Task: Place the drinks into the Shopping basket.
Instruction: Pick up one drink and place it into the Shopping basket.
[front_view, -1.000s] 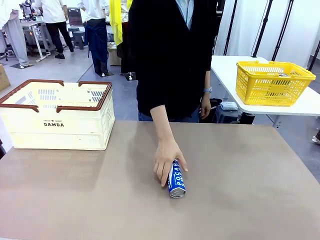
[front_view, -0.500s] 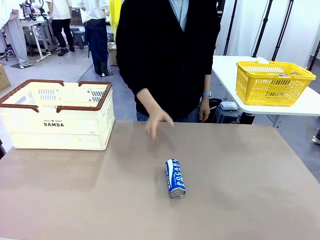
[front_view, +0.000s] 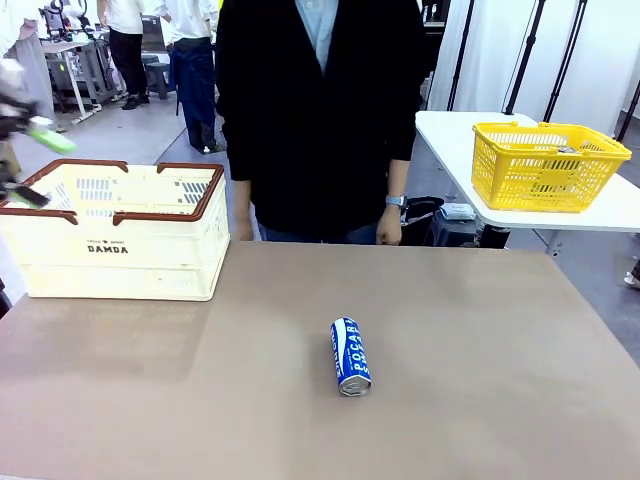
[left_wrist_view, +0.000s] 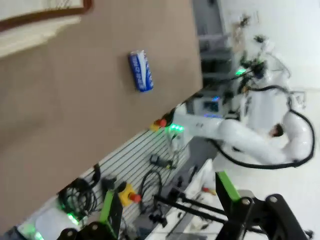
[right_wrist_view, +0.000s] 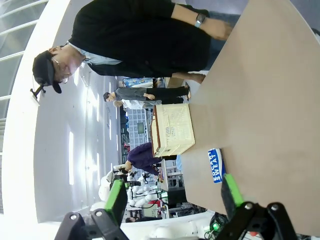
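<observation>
**Front view:** blue can (front_view: 351, 356) lying on side, mid-table (front_view: 500, 400), well apart from Shopping basket (front_view: 115, 232) at its 10 o'clock. Long axis roughly 12–6 o'clock; silver top toward 6, robot side.

**Left wrist view:** left gripper (left_wrist_view: 167, 200) clear of table, jaws released, nothing between.

**Right wrist view:** right gripper (right_wrist_view: 172, 197) jaws released, empty.

**Risk:** round body likely rolls toward 3 or 9 if one pad touches first; closing across axis looks safer.
</observation>
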